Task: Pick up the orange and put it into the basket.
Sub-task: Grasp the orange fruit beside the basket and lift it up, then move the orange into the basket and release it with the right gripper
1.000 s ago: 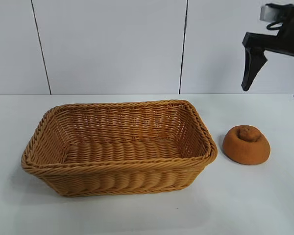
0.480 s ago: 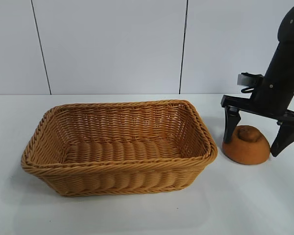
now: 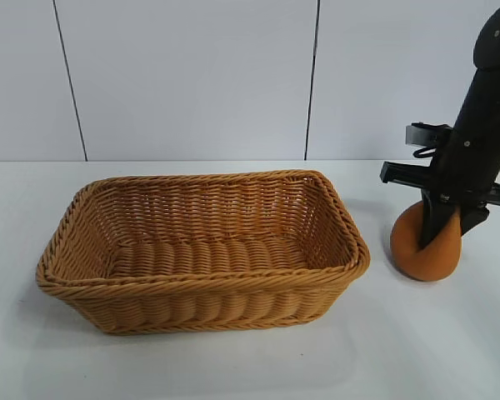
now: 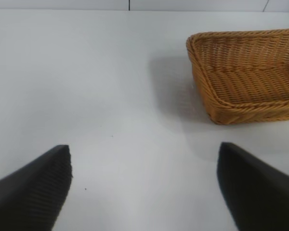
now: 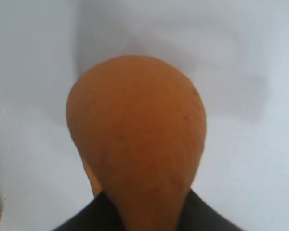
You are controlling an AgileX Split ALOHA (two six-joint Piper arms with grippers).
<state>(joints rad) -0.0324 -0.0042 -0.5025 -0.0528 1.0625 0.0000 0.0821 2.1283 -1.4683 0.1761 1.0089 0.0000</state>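
The orange [image 3: 425, 250], a matte brownish-orange lump, sits on the white table right of the basket [image 3: 204, 250]. My right gripper [image 3: 440, 227] comes down from above and is shut on the orange, squeezing it narrow between the black fingers. In the right wrist view the orange [image 5: 137, 139] fills the middle, pinched at its near end by the fingers [image 5: 207, 214]. The basket is a large tan woven wicker one, empty inside. My left gripper [image 4: 144, 187] is open and empty over bare table, with the basket [image 4: 245, 77] off to one side ahead of it.
A white panelled wall [image 3: 192, 75] stands behind the table [image 3: 400, 350]. A strip of bare table separates the orange from the basket's right rim.
My right gripper came down from the upper right, straddled the orange with open fingers, and has now shut on it, squeezing it narrower and taller. The basket has not moved.
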